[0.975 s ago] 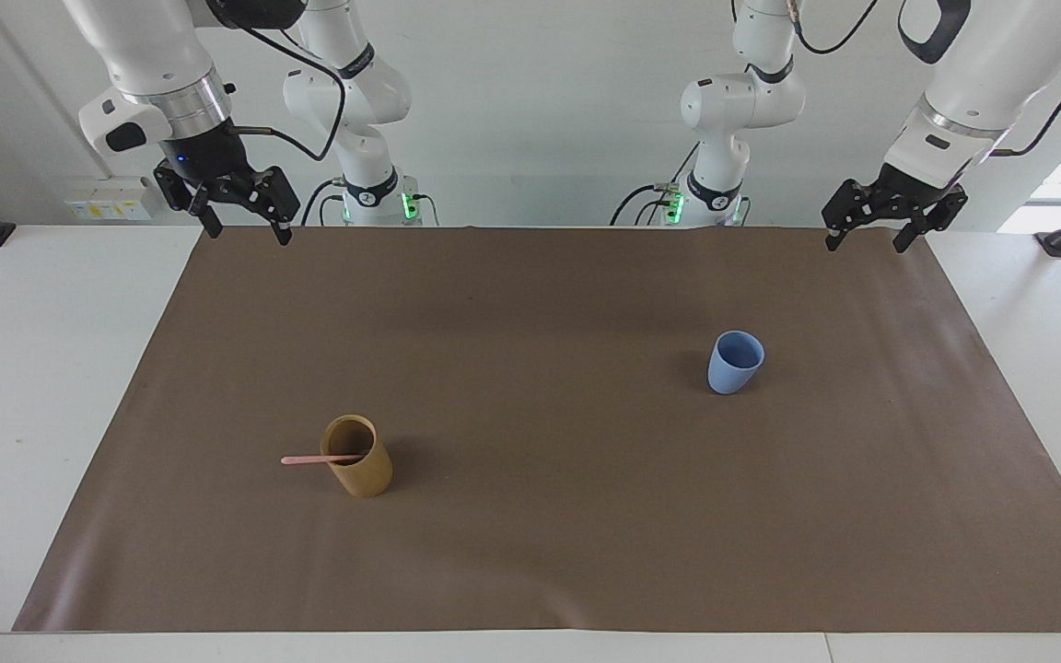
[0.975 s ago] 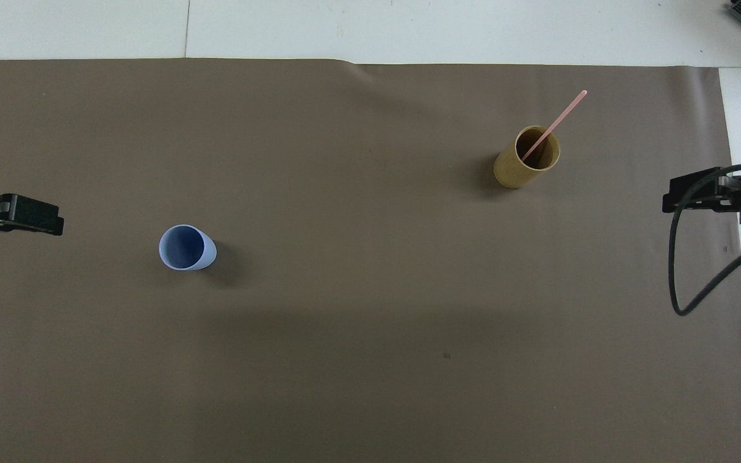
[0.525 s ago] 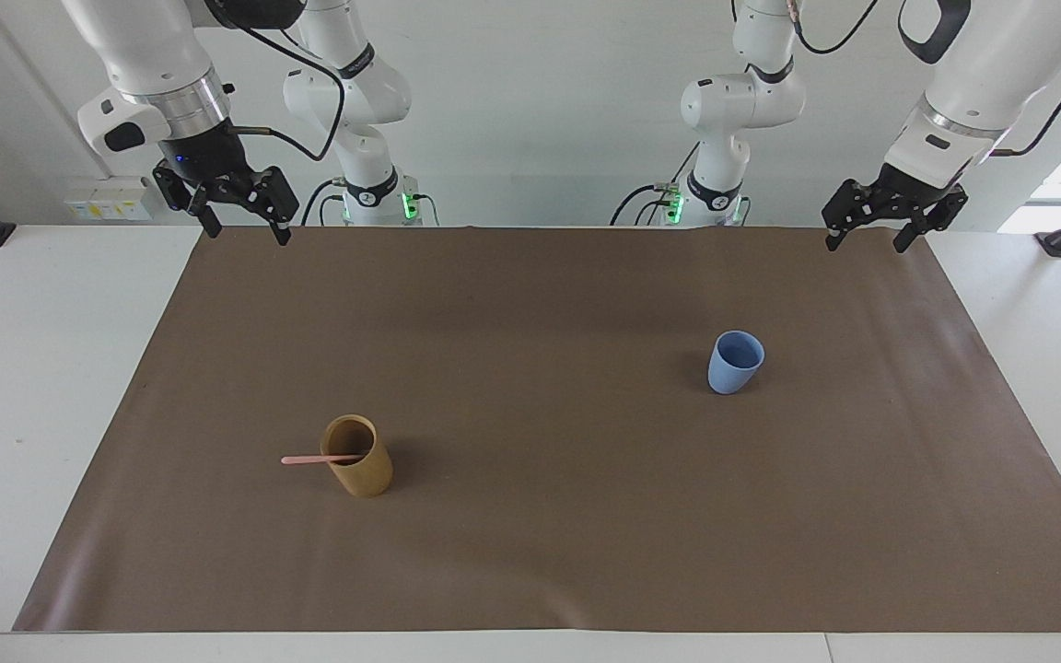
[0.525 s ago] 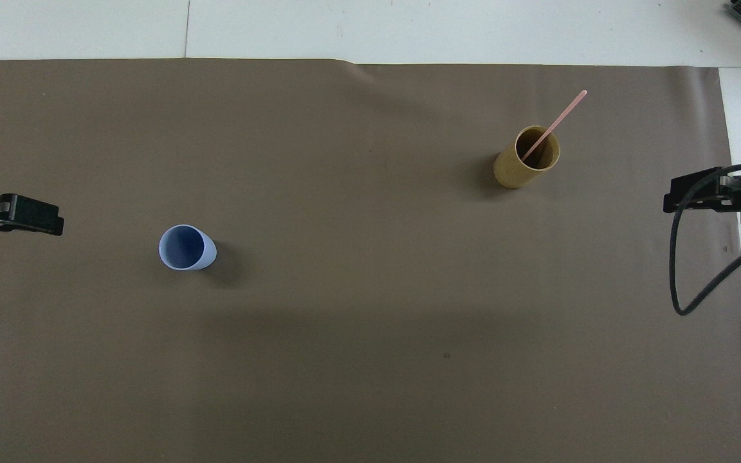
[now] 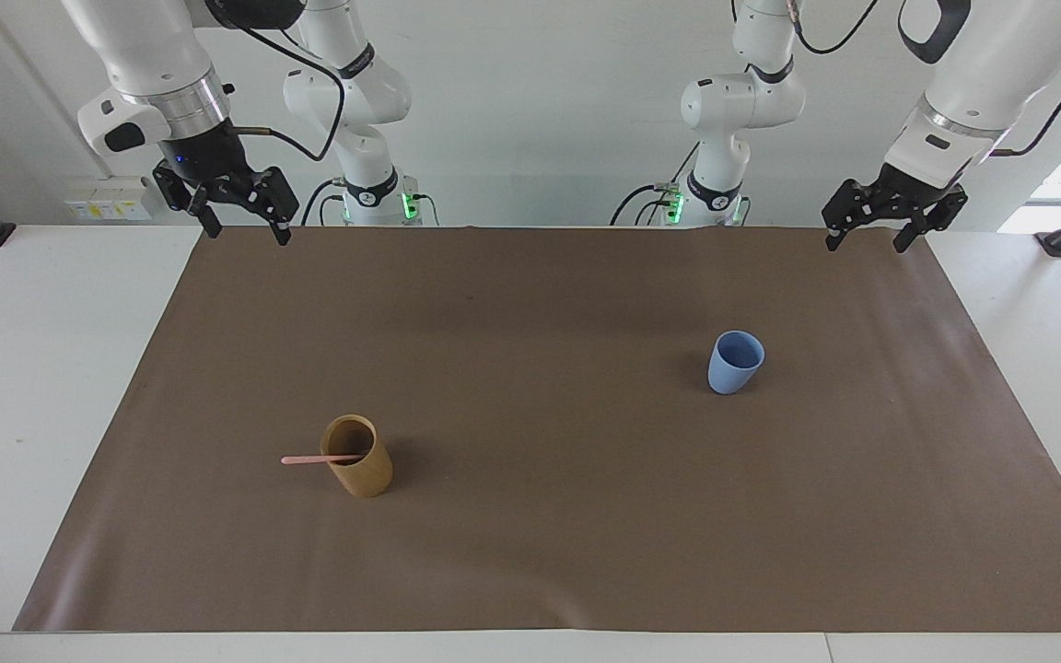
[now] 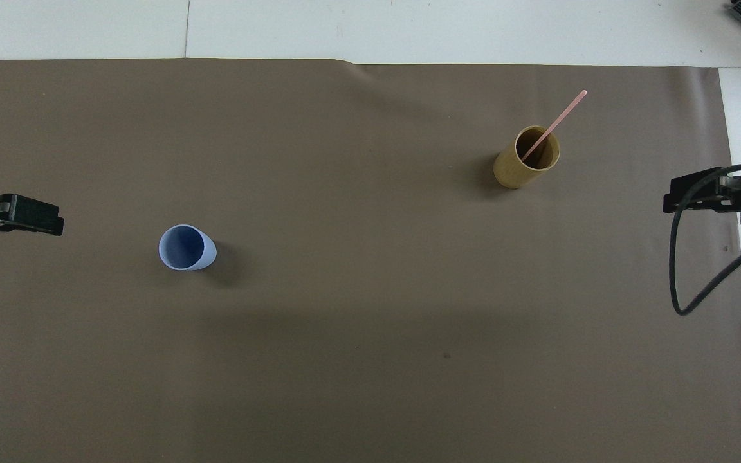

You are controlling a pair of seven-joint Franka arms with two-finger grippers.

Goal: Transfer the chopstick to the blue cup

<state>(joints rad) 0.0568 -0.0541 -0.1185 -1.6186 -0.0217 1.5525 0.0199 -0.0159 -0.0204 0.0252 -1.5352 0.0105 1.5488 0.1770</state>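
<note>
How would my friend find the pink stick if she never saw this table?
Start at the big brown mat covering the table and look toward the right arm's end for the tan-brown cup, which stands farther from the robots than the blue cup. The chopstick leans inside it, poking out over the rim: the only thin pink thing there.

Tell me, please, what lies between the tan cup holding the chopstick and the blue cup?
Nothing: only bare brown mat separates tan cup and blue cup, clearest overhead.
</note>
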